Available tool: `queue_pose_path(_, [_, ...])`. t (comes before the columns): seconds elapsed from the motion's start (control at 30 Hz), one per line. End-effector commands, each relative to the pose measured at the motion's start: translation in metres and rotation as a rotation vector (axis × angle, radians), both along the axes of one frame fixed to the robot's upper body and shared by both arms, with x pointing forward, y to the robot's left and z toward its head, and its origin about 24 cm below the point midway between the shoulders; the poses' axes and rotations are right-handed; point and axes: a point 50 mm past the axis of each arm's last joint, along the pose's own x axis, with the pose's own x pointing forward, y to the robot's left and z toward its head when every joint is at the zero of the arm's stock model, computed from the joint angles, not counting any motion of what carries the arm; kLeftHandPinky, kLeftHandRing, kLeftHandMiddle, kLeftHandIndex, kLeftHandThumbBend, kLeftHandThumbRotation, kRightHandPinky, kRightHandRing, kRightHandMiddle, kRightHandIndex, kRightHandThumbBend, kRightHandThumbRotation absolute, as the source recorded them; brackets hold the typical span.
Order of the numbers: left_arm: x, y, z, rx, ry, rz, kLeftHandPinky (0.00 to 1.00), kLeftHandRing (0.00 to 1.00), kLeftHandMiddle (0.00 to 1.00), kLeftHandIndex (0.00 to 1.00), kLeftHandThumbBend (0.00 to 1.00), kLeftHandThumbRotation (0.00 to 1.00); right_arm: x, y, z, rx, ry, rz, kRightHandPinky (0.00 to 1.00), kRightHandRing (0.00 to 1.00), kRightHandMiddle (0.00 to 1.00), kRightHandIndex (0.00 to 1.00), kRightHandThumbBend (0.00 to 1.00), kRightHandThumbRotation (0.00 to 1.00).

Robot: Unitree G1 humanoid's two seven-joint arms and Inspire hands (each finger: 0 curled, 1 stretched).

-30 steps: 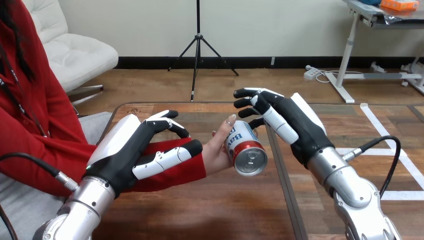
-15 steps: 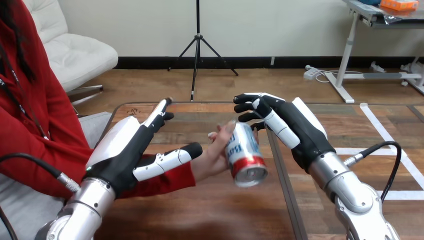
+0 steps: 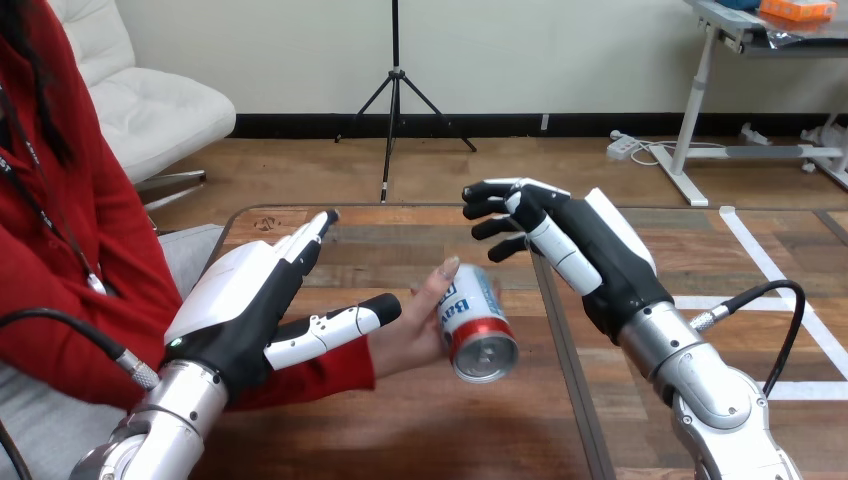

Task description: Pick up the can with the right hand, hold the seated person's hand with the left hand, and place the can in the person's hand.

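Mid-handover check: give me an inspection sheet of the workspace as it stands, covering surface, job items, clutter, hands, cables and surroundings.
Surface: wooden table, a dark seam running down it.
Job's things: can tilted, its end toward the camera, held in the person's hand above the table.
Clutter: nothing seen.
Hands: left hand open, fingers straight, thumb across the person's red sleeve; contact cannot be told. Right hand open, fingers loosely bent, above the can and apart from it.
Cables: a black cable at each robot wrist.
Surroundings: person seated at the view's left.
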Motion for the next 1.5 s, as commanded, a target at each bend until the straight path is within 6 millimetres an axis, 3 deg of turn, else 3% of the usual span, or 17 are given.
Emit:
queue_pose_path(0.0, [0.004, -0.008, 0.019, 0.011, -0.075, -0.035, 0.99, 1.0, 1.0, 0.96, 0.78, 1.0, 0.002, 0.003, 0.024, 0.03, -0.112, 0.021, 0.6, 0.71, 0.75, 0.72, 0.92, 1.0])
queue_pose_path(0.63, [0.005, -0.012, 0.018, -0.087, -0.047, -0.054, 1.0, 1.0, 1.0, 0.9, 0.78, 1.0, -0.005, 0.008, 0.03, 0.053, -0.155, 0.05, 0.59, 0.7, 0.74, 0.7, 0.92, 1.0])
queue_pose_path(0.97, [0.002, -0.014, 0.015, -0.412, -0.022, -0.058, 1.0, 1.0, 1.0, 0.96, 0.78, 1.0, -0.012, 0.006, 0.031, 0.141, -0.129, 0.044, 0.59, 0.69, 0.73, 0.71, 0.95, 1.0])
queue_pose_path(1.17, [0.0, -0.017, 0.014, -0.558, -0.042, -0.07, 1.0, 1.0, 1.0, 0.99, 0.81, 1.0, -0.018, 0.003, 0.028, 0.209, -0.117, 0.053, 0.6, 0.69, 0.74, 0.75, 0.98, 1.0])
queue_pose_path(1.33, [-0.005, -0.021, 0.014, -0.711, -0.084, -0.097, 1.0, 1.0, 1.0, 1.0, 0.78, 1.0, -0.026, 0.0, 0.024, 0.263, -0.108, 0.059, 0.62, 0.7, 0.75, 0.79, 0.97, 1.0])
queue_pose_path(1.47, [-0.01, -0.024, 0.015, -0.824, -0.112, -0.113, 1.0, 1.0, 1.0, 1.0, 0.86, 1.0, -0.034, -0.003, 0.018, 0.316, -0.086, 0.056, 0.65, 0.73, 0.78, 0.84, 0.96, 1.0])
